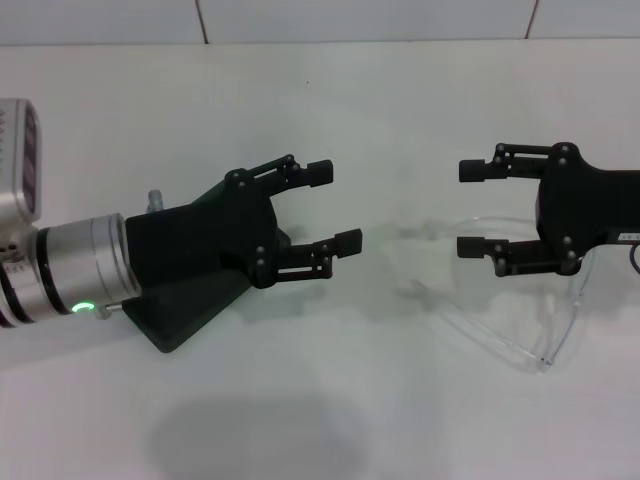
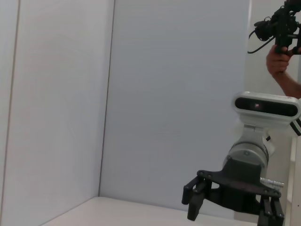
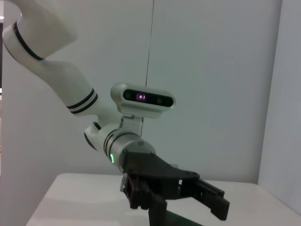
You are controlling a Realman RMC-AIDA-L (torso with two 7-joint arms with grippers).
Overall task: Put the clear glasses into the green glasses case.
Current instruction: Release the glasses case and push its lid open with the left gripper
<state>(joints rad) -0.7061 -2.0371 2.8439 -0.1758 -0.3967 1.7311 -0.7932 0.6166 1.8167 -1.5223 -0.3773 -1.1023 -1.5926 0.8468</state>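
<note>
The clear glasses [image 1: 520, 300] lie at the right of the head view, partly under the right gripper [image 1: 474, 208], long axis running diagonally toward lower right. The green glasses case [image 1: 185, 275] sits at lower left beneath the left gripper [image 1: 334, 206]. Both claws are released, holding nothing.

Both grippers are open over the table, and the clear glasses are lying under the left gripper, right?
Not quite. The head view shows the clear glasses lying on the table under the right gripper, not the left one. The rest holds: the left gripper and the right are both open over the table.
</note>
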